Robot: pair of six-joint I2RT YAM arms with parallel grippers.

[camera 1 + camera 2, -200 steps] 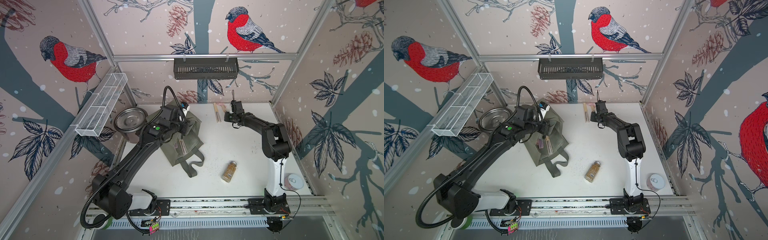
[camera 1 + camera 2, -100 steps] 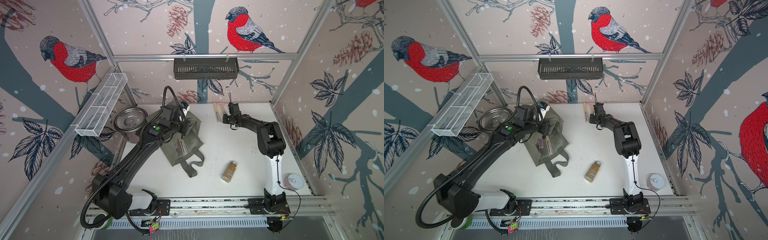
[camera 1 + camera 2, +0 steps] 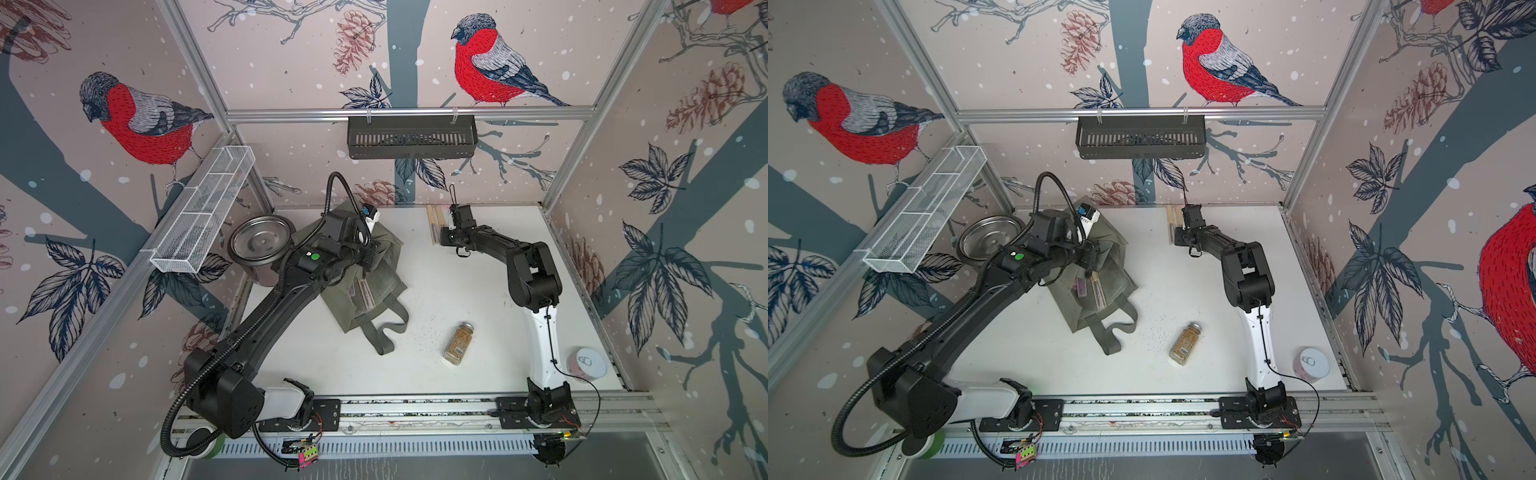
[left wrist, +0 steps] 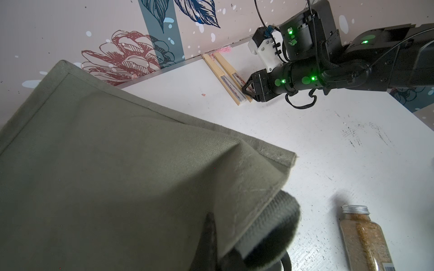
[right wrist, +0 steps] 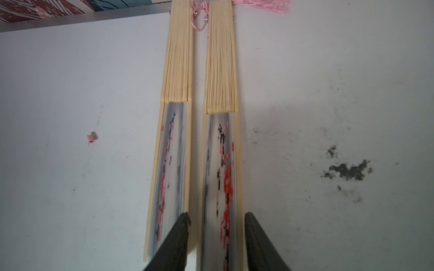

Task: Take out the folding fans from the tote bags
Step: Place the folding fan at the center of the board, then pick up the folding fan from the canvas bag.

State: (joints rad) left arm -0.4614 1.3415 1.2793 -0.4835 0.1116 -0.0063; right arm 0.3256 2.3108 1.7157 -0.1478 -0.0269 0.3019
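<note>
We are recording a spice jar [image 3: 458, 344] lying nearest on the worktop [image 3: 457, 286], the left claw [image 4: 237, 237] beyond it clenching the tote bag [image 3: 351, 316], folding fans [image 3: 364, 291] showing in its mouth, and farthest the released right claw [image 5: 217, 218] straddling one of two fans [image 5: 220, 152] lying parallel at the back wall.

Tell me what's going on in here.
The left tool is shut on the olive tote bag, pinching its fabric and holding part of it up. The right tool is at the back of the table, open astride one folding fan that lies flat beside a second fan. Other fans show in the bag's mouth, not yet taken out.
</note>
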